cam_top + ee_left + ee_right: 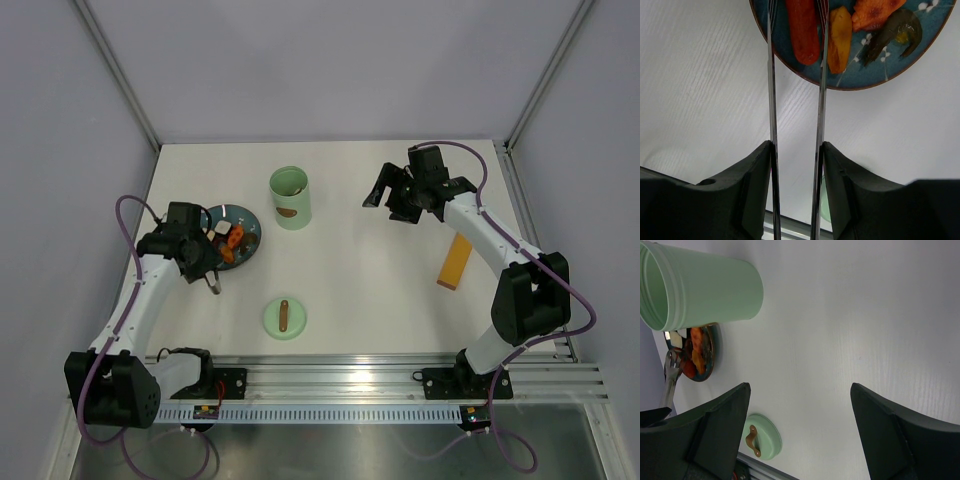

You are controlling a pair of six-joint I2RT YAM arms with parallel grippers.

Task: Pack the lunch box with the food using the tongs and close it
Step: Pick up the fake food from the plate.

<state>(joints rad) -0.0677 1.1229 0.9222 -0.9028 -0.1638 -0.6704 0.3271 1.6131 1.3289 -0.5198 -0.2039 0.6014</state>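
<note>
My left gripper (796, 145) is shut on the silver tongs (772, 110), one black finger pressed against each arm. The tongs reach onto the dark blue plate (875, 75), and their two arms straddle a red piece of food (802, 30). An orange piece (840, 37) lies just right of it. From above, the left gripper (205, 250) sits at the plate's (250, 222) near-left edge. The mint-green lunch box (290, 198) stands upright and uncovered. Its lid (284, 318) lies apart, nearer the arms. My right gripper (400, 195) hangs open and empty right of the lunch box (705, 287).
A flat orange-yellow strip (455, 262) lies on the table at the right, beside the right arm. A dark green piece (897, 32) also lies on the plate. The lid (762, 437) shows its brown handle near the front rail. Grey walls enclose the table.
</note>
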